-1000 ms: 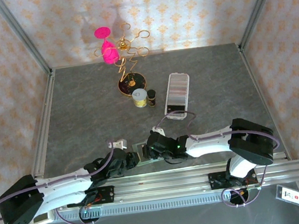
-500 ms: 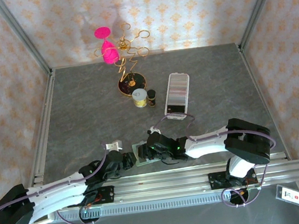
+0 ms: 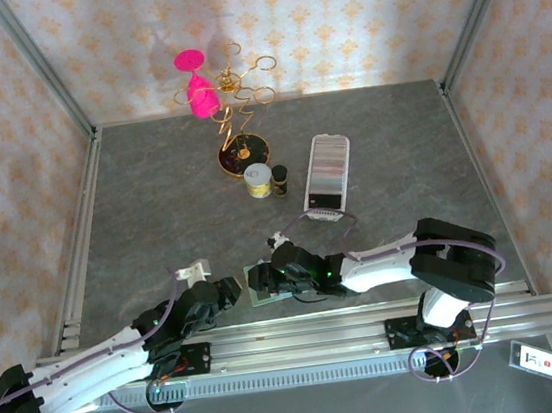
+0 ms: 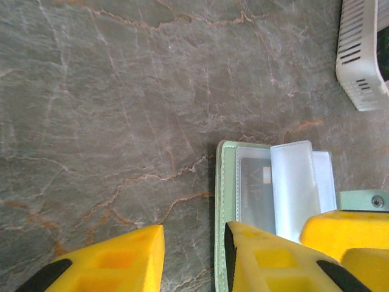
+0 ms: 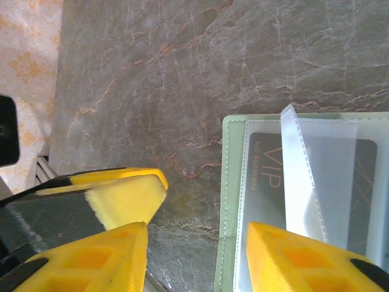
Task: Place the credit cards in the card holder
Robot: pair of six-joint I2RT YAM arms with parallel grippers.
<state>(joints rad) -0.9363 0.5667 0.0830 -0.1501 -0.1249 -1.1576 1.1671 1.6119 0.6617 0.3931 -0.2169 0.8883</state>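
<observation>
Just past the fingertips of the left gripper [image 4: 194, 234], the card holder [image 4: 226, 194] runs off the bottom edge, its near part hidden behind the right finger [image 4: 267, 261]. Far ahead and to the right of those fingers, the white tray [image 4: 363, 55] is cut by the frame's side. Ahead of the right gripper [image 5: 197, 231], the holder runs off the right and bottom edges, and the line of small print on its dark card [image 5: 264, 182] is too fine to read.

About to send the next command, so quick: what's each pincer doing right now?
Left pincer: open, holding nothing.
Right pincer: open, holding nothing, one finger over the open card holder.
</observation>
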